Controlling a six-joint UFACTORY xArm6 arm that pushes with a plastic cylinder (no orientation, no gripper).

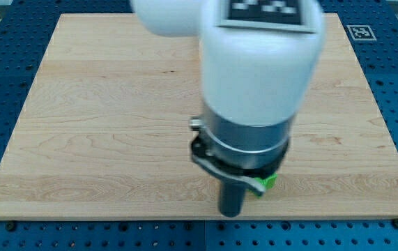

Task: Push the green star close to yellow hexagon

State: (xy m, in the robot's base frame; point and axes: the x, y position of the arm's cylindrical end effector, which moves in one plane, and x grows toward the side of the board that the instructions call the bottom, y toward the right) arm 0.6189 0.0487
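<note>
Pushing seems to be under way: only a sliver of the green star (267,182) is seen, at about five o'clock on the surface (101,118), just at three o'clock of the rod's tip (231,212). A rod end effector is fitted — its state cannot be told. The yellow hexagon is not seen — it must be located first.

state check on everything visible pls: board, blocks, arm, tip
Wooden board: flat on the blue pegboard table, mostly bare.
Green block: only a sliver shows, at the arm's lower right edge; shape not readable.
Yellow hexagon: not visible.
Arm: over the board's lower middle, blocking the view.
My tip: near the board's bottom edge, just left of the green sliver; contact unclear.
</note>
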